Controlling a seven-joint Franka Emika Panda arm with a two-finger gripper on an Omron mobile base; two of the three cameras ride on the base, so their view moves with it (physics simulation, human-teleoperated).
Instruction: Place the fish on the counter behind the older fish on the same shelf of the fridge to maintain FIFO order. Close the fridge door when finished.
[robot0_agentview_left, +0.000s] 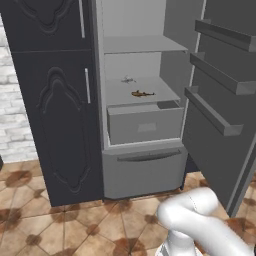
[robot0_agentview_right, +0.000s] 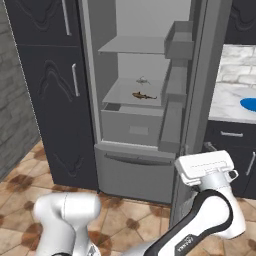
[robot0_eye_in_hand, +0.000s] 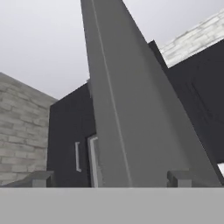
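The fridge (robot0_agentview_left: 142, 165) stands open. On its lower shelf (robot0_agentview_left: 167, 91) the golden-brown older fish (robot0_agentview_left: 142, 93) (robot0_agentview_right: 144, 95) lies near the front. The silvery-grey fish (robot0_agentview_left: 127, 79) (robot0_agentview_right: 143, 80) lies behind it, toward the back wall. The fridge door (robot0_agentview_left: 220, 95) (robot0_agentview_right: 200, 80) is swung wide to the right. My gripper (robot0_agentview_right: 206, 169) (robot0_eye_in_hand: 109, 179) is open and holds nothing. It is low down beside the door's free edge (robot0_eye_in_hand: 118, 109) and looks up along it. The marble counter (robot0_agentview_right: 230, 75) is past the door on the right.
A grey drawer (robot0_agentview_left: 145, 125) sits under the fish shelf, with a bare shelf (robot0_agentview_left: 142, 44) above. Dark ornate cabinets (robot0_agentview_left: 60, 125) flank the fridge on the left. A blue plate (robot0_agentview_right: 248, 104) lies on the counter. The door's inner racks (robot0_agentview_left: 212, 112) jut into the opening.
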